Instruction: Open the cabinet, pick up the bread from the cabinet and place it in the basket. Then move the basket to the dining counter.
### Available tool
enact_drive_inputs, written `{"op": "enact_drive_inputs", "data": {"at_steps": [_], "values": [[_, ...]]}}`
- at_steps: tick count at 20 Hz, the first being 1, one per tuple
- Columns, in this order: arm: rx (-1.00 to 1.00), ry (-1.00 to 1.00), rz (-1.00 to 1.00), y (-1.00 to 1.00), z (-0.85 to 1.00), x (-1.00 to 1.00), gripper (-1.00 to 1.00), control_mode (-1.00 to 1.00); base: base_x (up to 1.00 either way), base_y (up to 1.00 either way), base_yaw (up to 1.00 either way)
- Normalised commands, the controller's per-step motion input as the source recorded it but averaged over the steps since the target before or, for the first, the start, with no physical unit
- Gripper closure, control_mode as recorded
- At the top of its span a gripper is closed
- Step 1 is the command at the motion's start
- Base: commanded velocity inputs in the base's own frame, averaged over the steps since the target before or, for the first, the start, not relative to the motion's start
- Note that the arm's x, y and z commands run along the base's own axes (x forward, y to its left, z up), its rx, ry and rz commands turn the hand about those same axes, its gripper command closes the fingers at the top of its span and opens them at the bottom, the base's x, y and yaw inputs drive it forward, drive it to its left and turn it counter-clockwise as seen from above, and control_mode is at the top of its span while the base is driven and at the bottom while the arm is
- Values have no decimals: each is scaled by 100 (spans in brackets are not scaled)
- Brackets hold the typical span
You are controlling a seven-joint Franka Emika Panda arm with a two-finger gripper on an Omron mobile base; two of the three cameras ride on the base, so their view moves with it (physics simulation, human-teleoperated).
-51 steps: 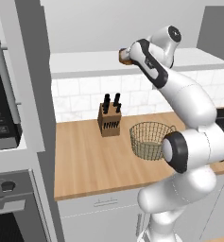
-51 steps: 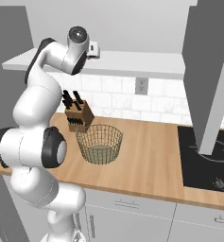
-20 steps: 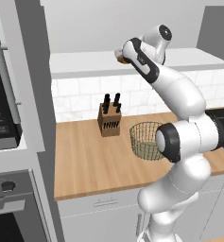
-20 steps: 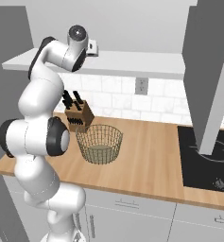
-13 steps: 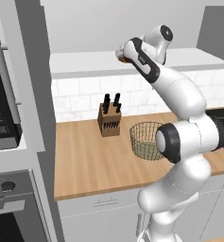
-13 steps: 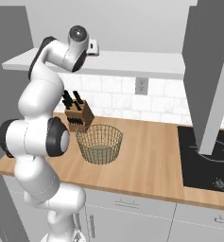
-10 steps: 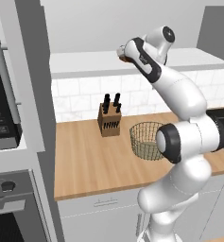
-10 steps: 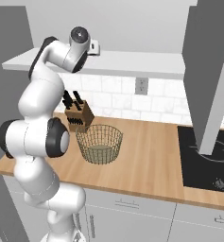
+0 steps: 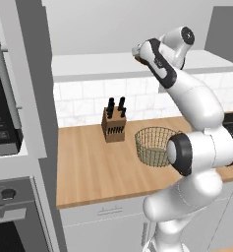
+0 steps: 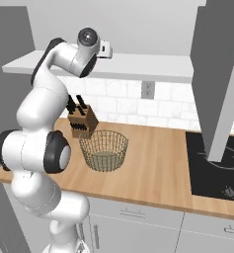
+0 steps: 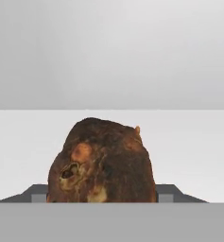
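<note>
At the upper middle of the frame the gripper [image 9: 137, 52] reaches onto the white shelf [image 9: 88, 66] with the bread [image 11: 102, 162] held between its fingers, basket [image 10: 104, 149] waiting below.

Gripper – bread [image 11: 103, 160]; counter [image 9: 93, 167] – basket [image 9: 155, 146], knife block [image 9: 114, 127].

The bread [image 11: 102, 160] apparently sits in the gripper, above the basket [image 9: 154, 145].

Dark-brown bread [image 11: 102, 161] in gripper at white cabinet shelf [image 11: 189, 142]; wire basket [image 9: 155, 145] upright on worktop
</note>
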Motion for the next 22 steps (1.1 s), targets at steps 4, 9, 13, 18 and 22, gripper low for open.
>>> {"op": "enact_drive_inputs", "data": {"at_steps": [4, 9, 13, 18, 22], "values": [[0, 1, -13, -51, 35, -78, 100, -100, 0, 0, 0], [1, 1, -9, -29, 5, -91, 100, -100, 0, 0, 0], [8, 0, -10, -6, 0, -69, 100, -100, 0, 0, 0], [5, 0, -7, 2, 1, -75, 100, -100, 0, 0, 0], [0, 6, -9, 1, 0, -95, 100, -100, 0, 0, 0]]}}
